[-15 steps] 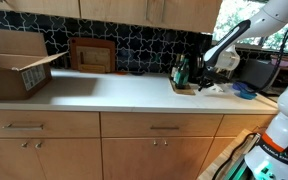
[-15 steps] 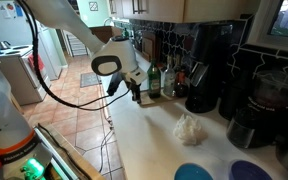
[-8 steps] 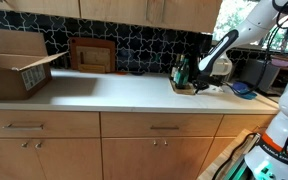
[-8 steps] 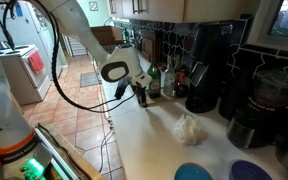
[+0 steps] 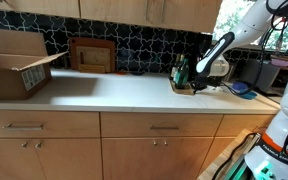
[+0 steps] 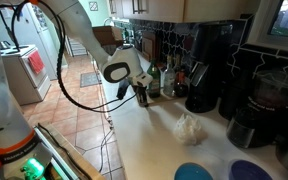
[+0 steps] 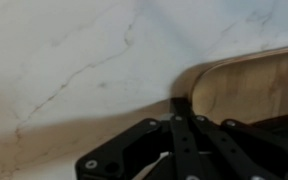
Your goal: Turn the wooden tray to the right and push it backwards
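The wooden tray [image 5: 183,89] is small and light tan and sits on the white counter near the tiled back wall, with several bottles [image 5: 181,72] standing in it. In the wrist view its rounded corner and low rim [image 7: 246,84] fill the right side. My gripper [image 5: 196,84] is low at the tray's side. In an exterior view it [image 6: 142,97] is right beside the bottles [image 6: 156,81]. In the wrist view the fingers [image 7: 180,122] are pressed together, with their tip at the tray's corner and nothing held between them.
A big cardboard box [image 5: 14,65] and a set of wooden cutting boards [image 5: 92,54] stand further along the counter. A black coffee machine [image 6: 206,70], a crumpled white plastic bag [image 6: 190,128] and blue dishes [image 6: 194,172] are close to the tray. The counter's front edge [image 5: 134,108] is near.
My arm has come down and moved in towards the tray, so the gripper is now low against the tray's side. The tray and bottles have not visibly shifted.
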